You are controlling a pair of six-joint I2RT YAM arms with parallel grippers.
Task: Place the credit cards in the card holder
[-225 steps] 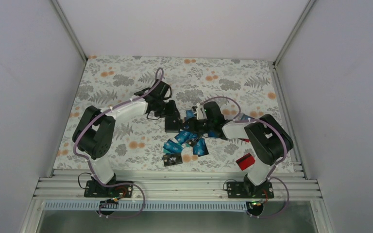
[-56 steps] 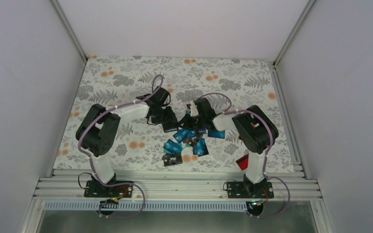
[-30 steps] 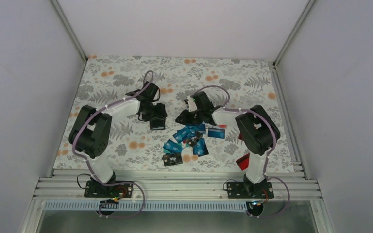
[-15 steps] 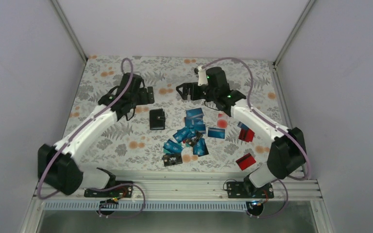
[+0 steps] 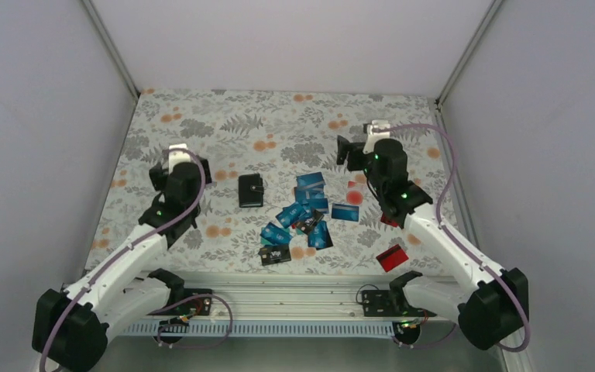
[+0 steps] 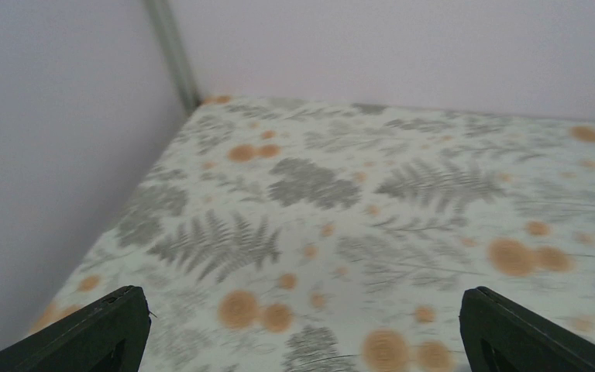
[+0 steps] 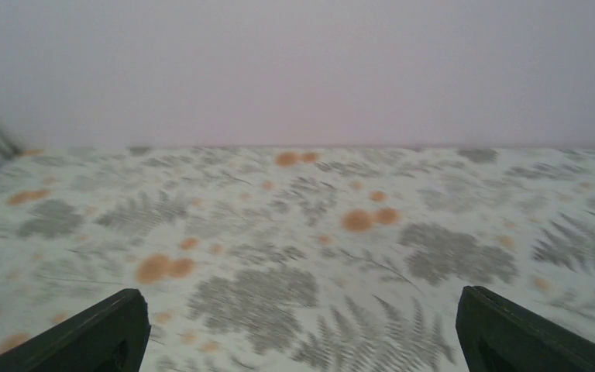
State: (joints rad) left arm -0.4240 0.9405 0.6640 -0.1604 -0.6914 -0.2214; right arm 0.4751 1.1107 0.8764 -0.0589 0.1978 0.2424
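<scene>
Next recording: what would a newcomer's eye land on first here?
A scatter of mostly blue cards lies mid-table on the floral cloth, with the black card holder just left of it. The left gripper and right gripper flank them, open and empty.

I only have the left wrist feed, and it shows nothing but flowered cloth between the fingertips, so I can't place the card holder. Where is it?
Observer: The card holder lies on the cloth, apparently folded shut, to the right of the left end effector and apart from it.
Operator: And the cards?
Observer: The credit cards lie mostly in a loose pile just right of the holder, with a few further right.
Operator: Is the other arm busy?
Observer: The right end effector is open and holds nothing, beyond the pile on its far right side.
</scene>
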